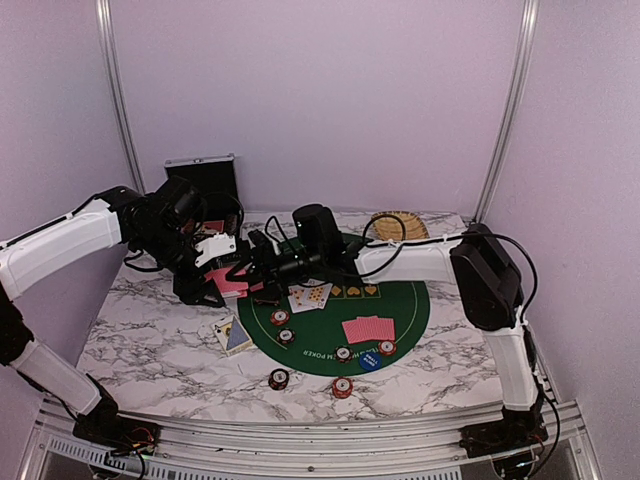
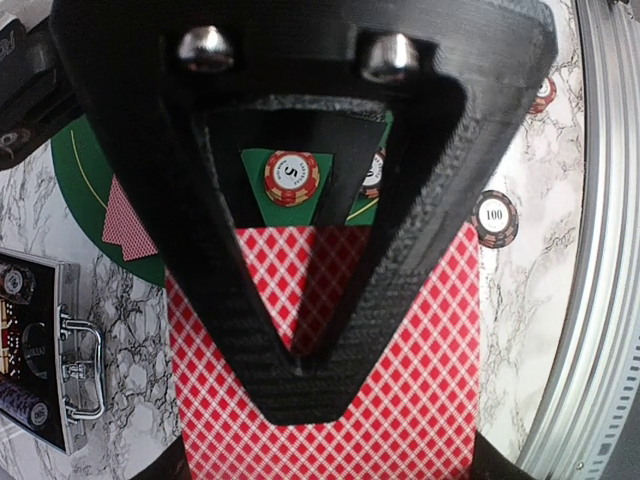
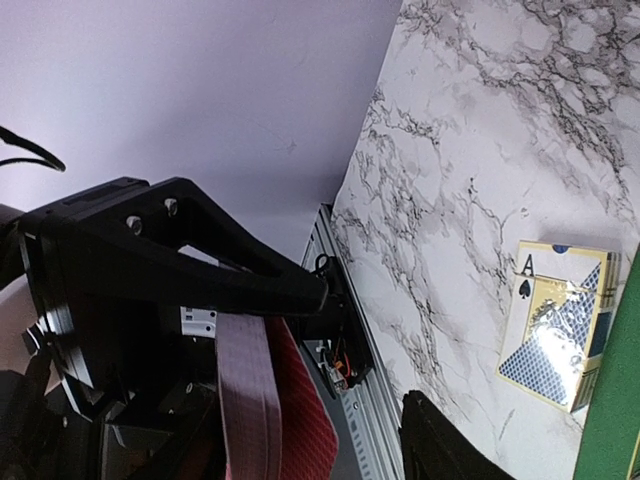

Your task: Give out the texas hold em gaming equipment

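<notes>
My left gripper (image 1: 213,270) is shut on a deck of red-backed playing cards (image 1: 230,283) held above the table's left part; in the left wrist view its black fingers (image 2: 300,395) press flat on the deck (image 2: 420,380). My right gripper (image 1: 252,268) reaches left to the deck and stands open, and one fingertip (image 3: 440,450) shows apart from the deck's edge (image 3: 250,400). On the green mat (image 1: 405,300) lie face-up cards (image 1: 310,295), red-backed cards (image 1: 368,328), poker chips (image 1: 280,318) and a blue disc (image 1: 370,360).
A card box (image 1: 232,335) lies on the marble left of the mat. Two chips (image 1: 278,379) (image 1: 342,387) sit near the front edge. The metal case (image 1: 200,175) stands open at the back left, and a woven tray (image 1: 398,225) is at the back.
</notes>
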`<act>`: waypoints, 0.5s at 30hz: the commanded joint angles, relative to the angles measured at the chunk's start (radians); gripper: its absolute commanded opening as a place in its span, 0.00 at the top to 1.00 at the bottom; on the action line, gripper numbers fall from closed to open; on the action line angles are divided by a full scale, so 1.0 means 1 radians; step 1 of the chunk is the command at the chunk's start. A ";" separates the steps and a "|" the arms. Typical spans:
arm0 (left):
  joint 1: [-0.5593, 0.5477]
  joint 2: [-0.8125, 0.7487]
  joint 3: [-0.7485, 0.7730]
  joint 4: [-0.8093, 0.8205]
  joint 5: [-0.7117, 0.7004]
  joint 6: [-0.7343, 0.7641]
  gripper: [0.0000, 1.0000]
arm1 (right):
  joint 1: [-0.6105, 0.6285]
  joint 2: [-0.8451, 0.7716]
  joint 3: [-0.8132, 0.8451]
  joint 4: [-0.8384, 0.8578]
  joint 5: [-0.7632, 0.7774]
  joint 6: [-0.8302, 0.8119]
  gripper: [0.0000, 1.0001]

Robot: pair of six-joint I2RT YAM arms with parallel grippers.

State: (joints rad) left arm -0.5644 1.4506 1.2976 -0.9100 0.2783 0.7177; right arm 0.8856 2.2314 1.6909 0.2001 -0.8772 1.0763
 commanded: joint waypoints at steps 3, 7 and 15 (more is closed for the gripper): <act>0.001 -0.027 0.029 0.002 0.008 -0.002 1.00 | -0.028 -0.074 -0.019 -0.093 0.035 -0.069 0.51; 0.001 -0.026 0.029 0.002 0.011 -0.003 1.00 | -0.029 -0.091 -0.007 -0.131 0.038 -0.092 0.54; 0.001 -0.032 0.026 0.002 0.003 -0.004 1.00 | -0.029 -0.116 0.004 -0.156 0.043 -0.106 0.63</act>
State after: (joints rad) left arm -0.5644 1.4506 1.2976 -0.9108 0.2684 0.7177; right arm 0.8612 2.1727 1.6787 0.0883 -0.8532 0.9920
